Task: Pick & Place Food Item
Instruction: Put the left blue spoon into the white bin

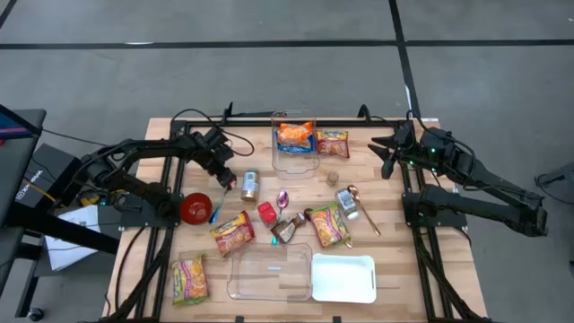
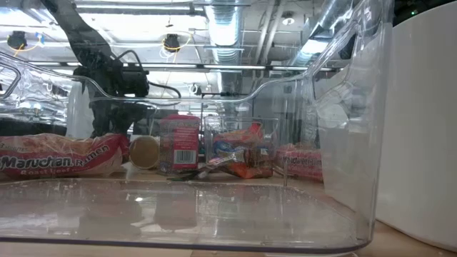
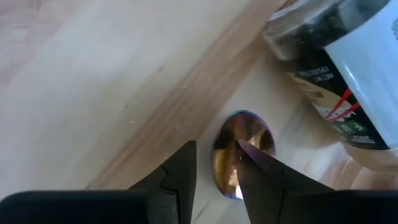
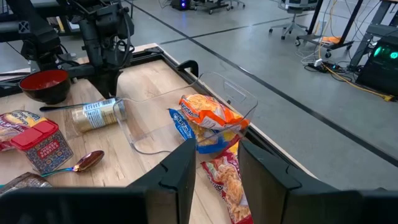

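My left gripper [image 1: 228,179] points steeply down at the table's left, beside a lying jar [image 1: 249,186]. Its fingers stand a narrow gap apart over the shiny bowl of a spoon [image 3: 239,152] lying on the wood, with the jar [image 3: 348,81] just beyond. My right gripper [image 1: 381,152] waits raised at the far right, a narrow gap between its fingers [image 4: 214,155] and nothing in it. Food lies about: an orange snack bag [image 1: 294,135] in the far clear container [image 1: 280,164], and ramen packets [image 1: 233,231] [image 1: 328,224] [image 1: 189,278] on the table. My left gripper comes from above onto the spoon's bowl [image 3: 231,163], one fingertip [image 3: 249,155] in front of it. I cannot tell whether the fingers touch it. The spoon lies flat on the table.
A red bowl [image 1: 195,206] stands left of the spoon, a red tin [image 1: 266,212] and a pink spoon [image 1: 282,199] at the middle. A second jar [image 1: 347,202] lies right of the middle. A clear container [image 1: 269,272] and a white tray [image 1: 343,278] sit at the near edge.
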Controlling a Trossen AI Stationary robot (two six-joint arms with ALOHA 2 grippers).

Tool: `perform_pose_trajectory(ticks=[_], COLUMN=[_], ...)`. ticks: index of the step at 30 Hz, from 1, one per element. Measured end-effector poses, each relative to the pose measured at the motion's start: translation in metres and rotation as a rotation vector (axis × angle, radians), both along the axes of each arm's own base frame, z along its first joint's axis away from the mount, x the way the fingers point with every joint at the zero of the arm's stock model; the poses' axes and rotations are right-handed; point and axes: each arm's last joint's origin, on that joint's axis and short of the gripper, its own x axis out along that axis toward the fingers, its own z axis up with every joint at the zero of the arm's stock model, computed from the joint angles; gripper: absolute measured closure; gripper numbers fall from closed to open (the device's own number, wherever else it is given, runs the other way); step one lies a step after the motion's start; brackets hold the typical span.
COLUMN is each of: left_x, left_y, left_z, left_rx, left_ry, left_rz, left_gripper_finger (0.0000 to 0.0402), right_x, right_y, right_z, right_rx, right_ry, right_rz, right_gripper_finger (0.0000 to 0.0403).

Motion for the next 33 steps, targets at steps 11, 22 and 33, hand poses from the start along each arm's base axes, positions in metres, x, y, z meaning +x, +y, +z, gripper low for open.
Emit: perform_pose_trajectory(ticks=[11, 22, 33], left_x=[0.000, 0.001, -0.002], left_y=[0.000, 0.001, -0.001], left_z=[0.000, 0.001, 0.021], left_rx=[-0.002, 0.013, 0.112], left_ry=[-0.003, -0.015, -0.090], left_rz=[-0.001, -0.035, -0.046], left_gripper_finger=[0.0360, 0.0398, 0.0401], right_x=[0.000, 0.000, 0.000], right_y=[0.000, 0.000, 0.000], right_z=[0.000, 0.000, 0.000], right_rx=[0.000, 0.000, 0.000], right_ry=[0.000, 0.000, -0.001], right_rz=[0.000, 0.000, 0.000], right_gripper_finger=[0.0289, 0.0289, 0.0289])
